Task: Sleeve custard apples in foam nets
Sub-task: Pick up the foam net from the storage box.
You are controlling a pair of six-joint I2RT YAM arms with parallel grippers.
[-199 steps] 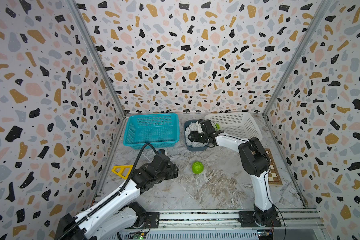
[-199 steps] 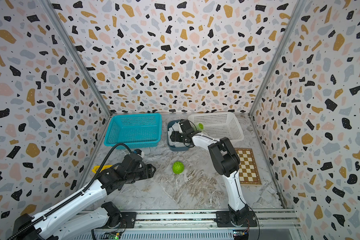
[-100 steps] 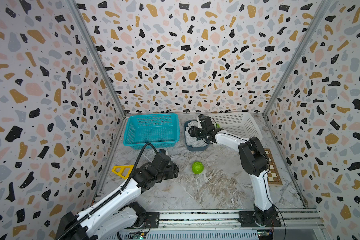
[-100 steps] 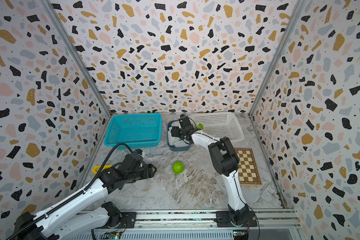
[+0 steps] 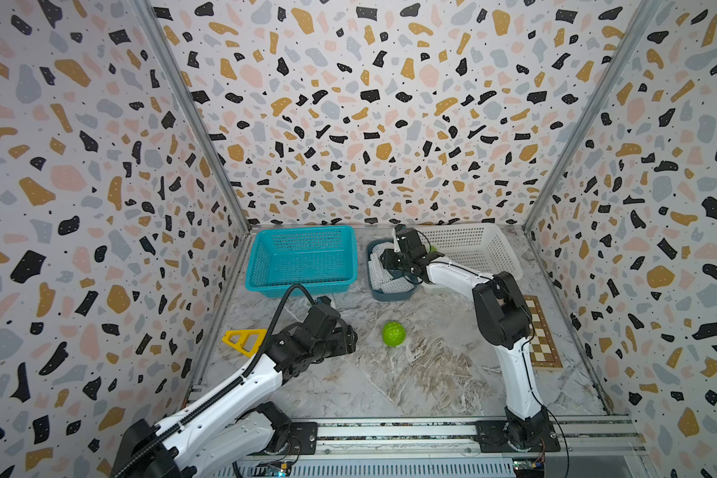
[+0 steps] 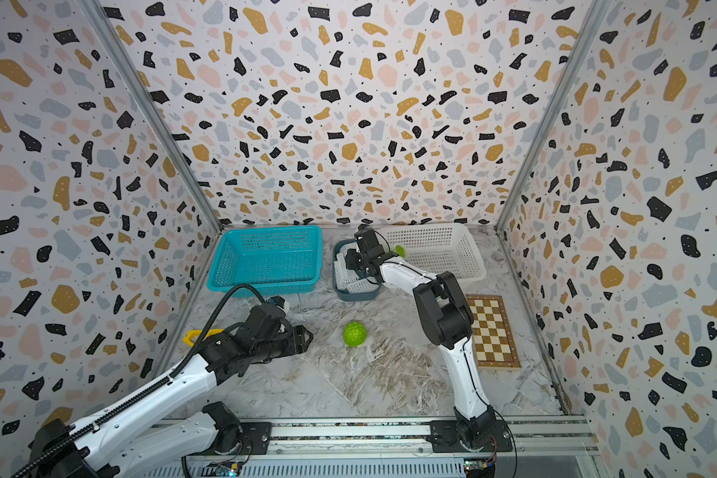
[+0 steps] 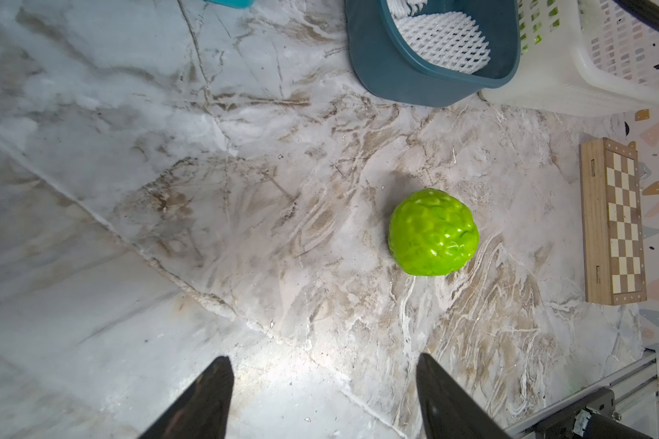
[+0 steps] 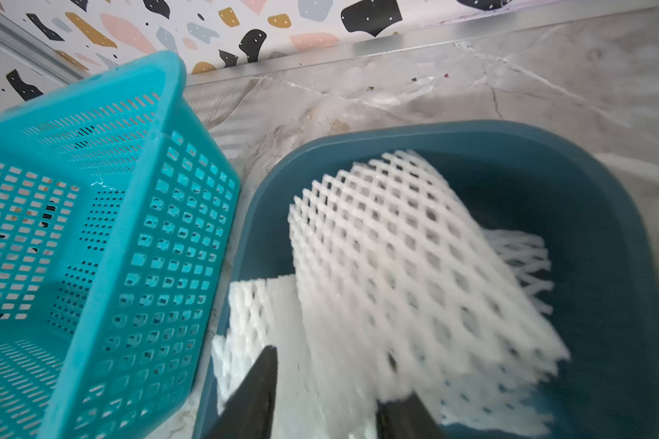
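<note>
One custard apple (image 5: 393, 333) (image 6: 354, 333) (image 7: 433, 232) lies on the marble floor. My left gripper (image 5: 353, 337) (image 7: 322, 361) hovers open a short way from it, nothing between its fingers. Another custard apple (image 5: 432, 248) (image 6: 399, 250) peeks out of the white basket behind my right wrist. Foam nets (image 5: 383, 275) (image 7: 440, 38) lie in a dark blue tub (image 5: 390, 294) (image 8: 605, 228). My right gripper (image 5: 395, 268) (image 8: 339, 371) reaches into the tub, its fingers closed on the edge of one foam net (image 8: 396, 247), which curls up, blurred. A second net (image 8: 252, 311) lies flat below it.
A teal basket (image 5: 303, 256) (image 8: 92, 228) stands directly left of the tub, the white basket (image 5: 472, 248) directly right. A wooden chessboard (image 5: 543, 335) lies by the right wall. A yellow triangle (image 5: 243, 340) sits near the left wall behind my left arm.
My right gripper has moved up slightly and toward the back of the tub and its jaws have narrowed onto a foam net. The left arm and the custard apple on the floor have stayed put.
</note>
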